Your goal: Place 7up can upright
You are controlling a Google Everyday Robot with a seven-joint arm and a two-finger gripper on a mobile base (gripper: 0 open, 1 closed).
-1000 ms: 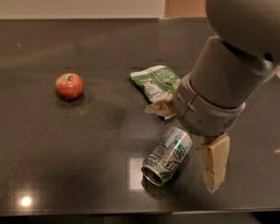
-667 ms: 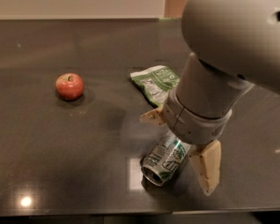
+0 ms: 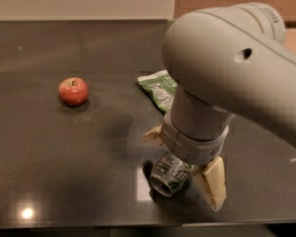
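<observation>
Lower centre of the frame: the 7up can (image 3: 168, 177) lies on its side on the table (image 3: 64, 177). The gripper (image 3: 183, 169) has dropped lower over it, claw spread and straddling it. Grasp appears imminent; the can is not yet upright.

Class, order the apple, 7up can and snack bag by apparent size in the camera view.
Largest, too alike to split: snack bag and 7up can, both partly hidden, the can beneath the hand.
Smallest: apple.
</observation>
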